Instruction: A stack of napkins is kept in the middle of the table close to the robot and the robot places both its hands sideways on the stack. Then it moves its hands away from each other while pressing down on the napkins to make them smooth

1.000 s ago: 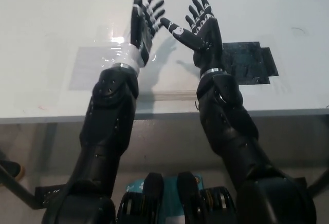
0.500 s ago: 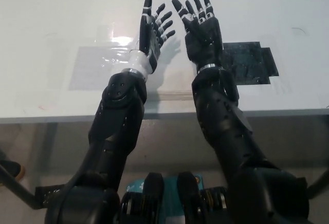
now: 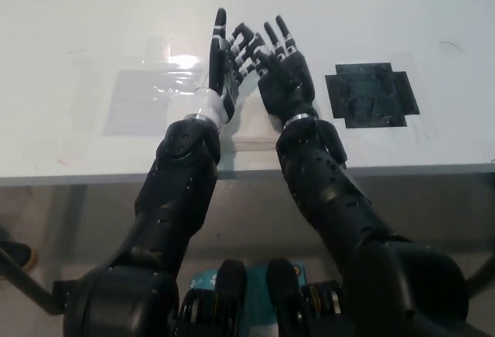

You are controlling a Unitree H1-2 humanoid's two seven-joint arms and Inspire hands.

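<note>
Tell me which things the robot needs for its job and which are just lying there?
For the job: left hand and right hand, both open, close together; pale strip by the wrists, probably the white napkin stack's edge.

Just lying about: black cross-shaped tape patch; shiny clear rectangular sheet. Both lie flat on the white table.

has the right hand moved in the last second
Yes. The right hand has shifted toward the robot's left, uncovering the black patch on the table, and now sits close beside the left hand.
</note>
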